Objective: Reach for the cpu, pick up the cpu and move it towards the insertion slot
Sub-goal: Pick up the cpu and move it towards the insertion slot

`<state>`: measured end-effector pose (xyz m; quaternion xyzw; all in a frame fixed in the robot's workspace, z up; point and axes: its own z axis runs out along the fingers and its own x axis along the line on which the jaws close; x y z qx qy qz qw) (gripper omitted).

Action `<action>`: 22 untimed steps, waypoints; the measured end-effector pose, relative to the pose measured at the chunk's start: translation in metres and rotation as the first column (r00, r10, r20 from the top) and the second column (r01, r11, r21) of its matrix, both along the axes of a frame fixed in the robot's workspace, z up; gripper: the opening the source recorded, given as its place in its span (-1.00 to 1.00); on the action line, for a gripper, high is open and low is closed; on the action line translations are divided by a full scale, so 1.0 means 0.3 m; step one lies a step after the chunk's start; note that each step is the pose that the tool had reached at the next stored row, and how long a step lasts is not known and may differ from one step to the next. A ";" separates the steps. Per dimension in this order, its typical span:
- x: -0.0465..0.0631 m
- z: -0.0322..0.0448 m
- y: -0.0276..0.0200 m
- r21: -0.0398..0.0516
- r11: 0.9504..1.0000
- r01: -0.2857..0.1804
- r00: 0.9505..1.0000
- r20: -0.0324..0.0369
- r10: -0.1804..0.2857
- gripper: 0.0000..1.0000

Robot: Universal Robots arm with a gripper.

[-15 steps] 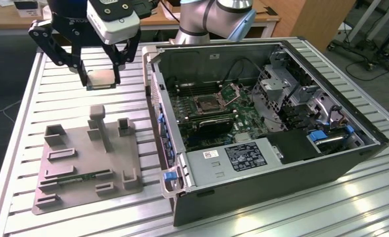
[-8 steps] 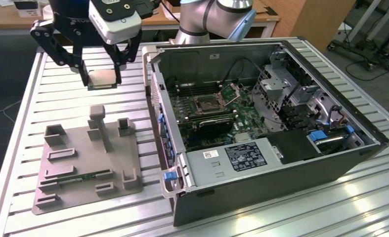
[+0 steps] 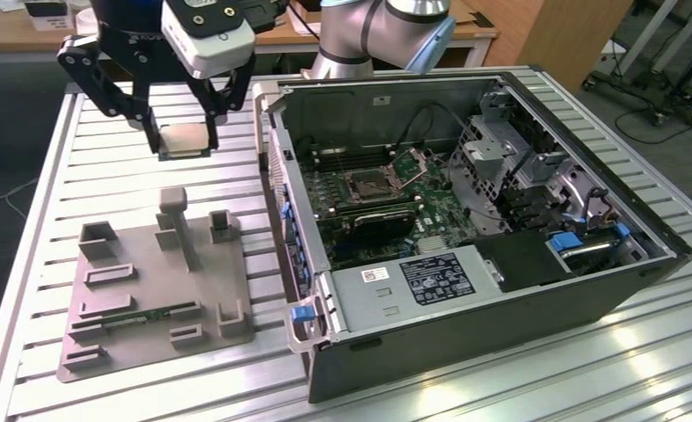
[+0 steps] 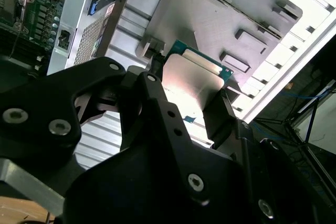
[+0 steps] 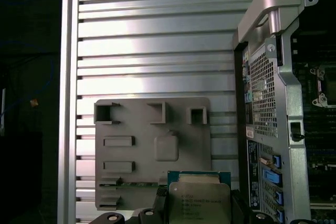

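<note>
The fingers (image 3: pixel 155 132) grip the cpu (image 3: pixel 187 139) by 2 thin edges above the table (image 3: pixel 123 171); a jolt could shake it loose before the insertion slot (image 3: pixel 369 186).

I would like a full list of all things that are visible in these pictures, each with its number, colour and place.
cpu: one, pale silver top, green rim, held above the table, beyond the tray's far end
insertion slot: one, silver frame, dark centre, on the green board inside the computer case, metal plate hinged up
computer case: one, dark grey, open, lying on the table at the exterior view's right
tray: one, grey plastic, flat on the table, at the exterior view's left of the case
circuit strip: one, green, narrow, in a recess of the tray
table: one, silver slatted metal, under everything
arm: one, grey, behind the case
hand: one, black, shut on the cpu
</note>
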<state>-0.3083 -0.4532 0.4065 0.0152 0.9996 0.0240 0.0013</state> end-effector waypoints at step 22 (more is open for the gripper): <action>0.018 0.000 0.000 0.000 1.000 0.000 1.000 0.000 0.000 0.09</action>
